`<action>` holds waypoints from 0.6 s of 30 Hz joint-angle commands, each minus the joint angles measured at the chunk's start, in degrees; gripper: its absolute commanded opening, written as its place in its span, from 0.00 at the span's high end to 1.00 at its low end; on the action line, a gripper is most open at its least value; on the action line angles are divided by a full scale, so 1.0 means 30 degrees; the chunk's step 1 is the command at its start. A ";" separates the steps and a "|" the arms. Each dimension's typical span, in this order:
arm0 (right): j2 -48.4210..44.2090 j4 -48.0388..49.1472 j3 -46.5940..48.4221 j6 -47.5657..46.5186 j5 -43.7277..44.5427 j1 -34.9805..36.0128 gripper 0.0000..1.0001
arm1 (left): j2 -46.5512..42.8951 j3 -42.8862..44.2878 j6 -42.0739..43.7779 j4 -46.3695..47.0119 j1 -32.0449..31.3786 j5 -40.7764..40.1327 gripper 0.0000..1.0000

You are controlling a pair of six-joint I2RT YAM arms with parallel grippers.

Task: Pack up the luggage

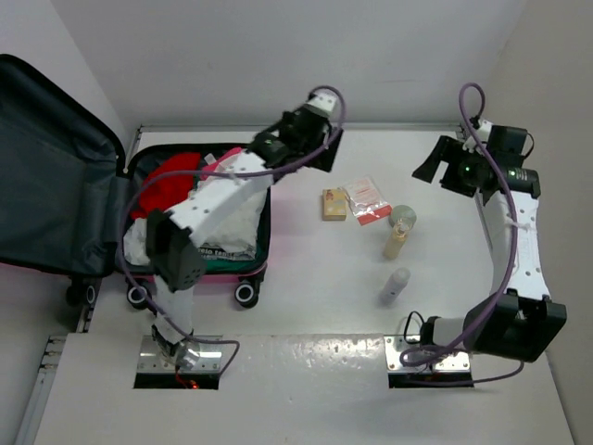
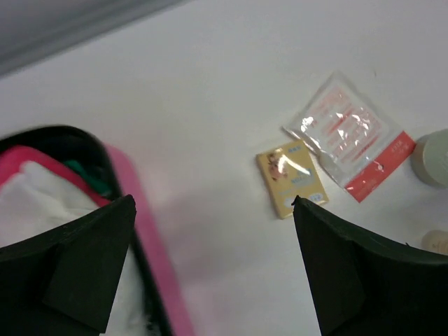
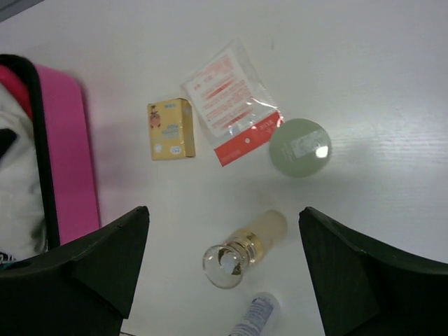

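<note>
Bright pink hard-shell suitcase (image 3: 63,161) lying wide open on the left side of the table. The lid (image 1: 51,176) is flopped out to the left, showing its dark grey fabric lining. The base half is stuffed with red and white clothes (image 1: 176,171). Little black wheels (image 1: 246,294) along the near edge.

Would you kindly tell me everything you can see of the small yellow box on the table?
The small yellow box looks like printed cardboard, with a cartoon figure and pale blue marks on its upper face. It lies flat on the white table, between the pink suitcase and a clear packet with red print. It sits clear of the suitcase; whether the packet touches it is unclear.
</note>
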 commanded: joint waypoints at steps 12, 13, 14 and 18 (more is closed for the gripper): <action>-0.2535 -0.1183 -0.1657 -0.0732 -0.0665 -0.2803 0.13 | 0.6886 0.4515 -0.5141 -0.1965 -0.1577 -0.0371 0.01; -0.2681 -0.1182 -0.2006 -0.0790 -0.0723 -0.2832 0.13 | 0.7121 0.4720 -0.5141 -0.1965 -0.1577 0.0180 0.01; -0.2712 -0.1182 -0.2068 -0.0733 -0.0724 -0.2832 0.13 | 0.7558 0.4722 -0.5315 -0.1965 -0.1577 0.0446 0.01; -0.2887 -0.1182 -0.2273 -0.0674 -0.1045 -0.2949 0.13 | 0.8175 0.4928 -0.5609 -0.1965 -0.1402 0.1617 0.01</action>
